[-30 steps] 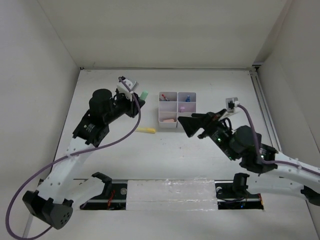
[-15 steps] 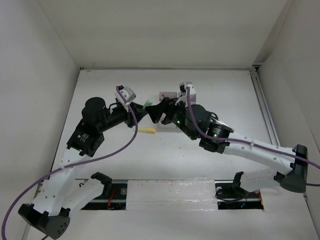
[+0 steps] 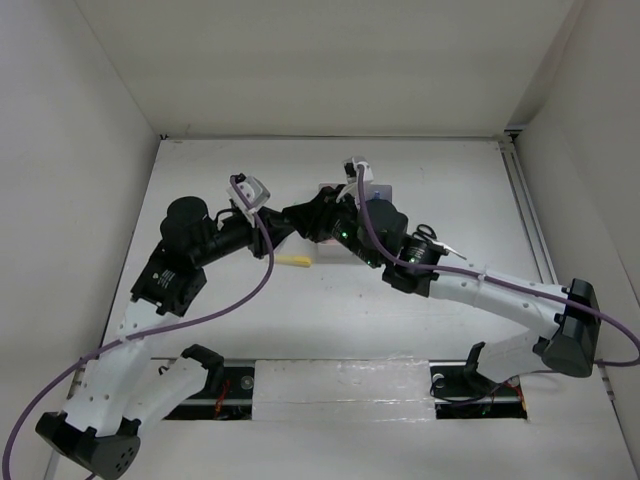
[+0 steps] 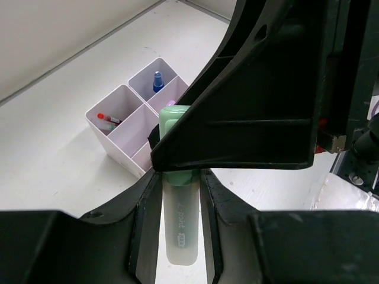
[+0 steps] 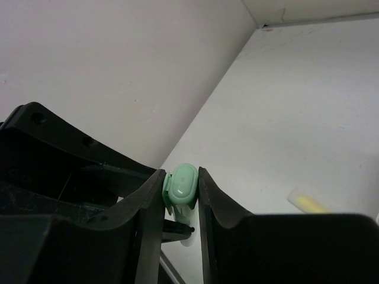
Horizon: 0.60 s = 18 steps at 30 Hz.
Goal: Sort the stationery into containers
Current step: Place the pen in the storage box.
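Note:
Both grippers hold the green highlighter (image 4: 179, 234) above the table, left of the white organiser tray (image 4: 116, 144). My left gripper (image 4: 179, 177) is shut on its pale barrel. My right gripper (image 5: 181, 173) faces it and is shut on the green cap (image 5: 180, 186). In the top view the two grippers meet, left gripper (image 3: 277, 224) against right gripper (image 3: 296, 216), and hide the highlighter. A yellow highlighter (image 3: 294, 261) lies on the table just below them. The tray holds a red pen (image 4: 105, 119) and a blue piece (image 4: 157, 80).
My right arm (image 3: 400, 255) stretches across the tray and covers most of it in the top view. A black cable loops out from that arm. White walls close in the table at the left, back and right.
My right arm has swung left across the tray to the left gripper. Its jaws, wide open a second ago, have closed on the highlighter's cap. The left gripper kept its hold and shifted slightly.

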Tool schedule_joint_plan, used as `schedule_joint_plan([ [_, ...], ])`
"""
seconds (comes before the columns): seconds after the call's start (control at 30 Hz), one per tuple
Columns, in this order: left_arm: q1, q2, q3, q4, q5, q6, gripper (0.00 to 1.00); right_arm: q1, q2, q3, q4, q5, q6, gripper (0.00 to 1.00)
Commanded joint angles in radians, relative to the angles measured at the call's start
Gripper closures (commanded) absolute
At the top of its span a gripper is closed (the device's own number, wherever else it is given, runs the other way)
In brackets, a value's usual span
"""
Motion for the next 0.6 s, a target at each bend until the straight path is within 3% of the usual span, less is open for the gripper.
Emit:
schedule_joint_plan([
  [0.0, -0.003, -0.033, -0.011, 0.076, 0.006, -0.003, 1.0, 0.002, 0.0, 0.037, 0.069, -0.085, 0.037, 1.0],
  [0.07, -0.003, -0.043, -0.021, 0.087, -0.015, -0.003, 1.0, 0.002, 0.0, 0.028, 0.08, -0.099, 0.038, 1.0],
  [0.1, -0.003, -0.043, -0.021, 0.087, -0.037, -0.012, 0.95, 0.002, 0.0, 0.017, 0.08, -0.099, 0.038, 1.0],
  [0.2, -0.003, -0.053, -0.044, 0.099, -0.046, -0.012, 0.42, 0.002, -0.012, 0.008, 0.08, -0.074, 0.019, 1.0],
  [0.23, -0.003, -0.063, -0.044, 0.099, -0.046, -0.012, 0.01, -0.009, -0.025, 0.008, 0.08, -0.074, 0.009, 1.0],
  [0.43, -0.003, -0.04, -0.062, 0.099, -0.112, -0.032, 0.0, -0.165, -0.014, 0.008, 0.07, -0.099, -0.158, 1.0],
  [0.57, -0.003, -0.01, -0.062, 0.099, -0.374, -0.121, 0.0, -0.292, -0.005, -0.023, 0.059, -0.031, -0.263, 1.0],
])
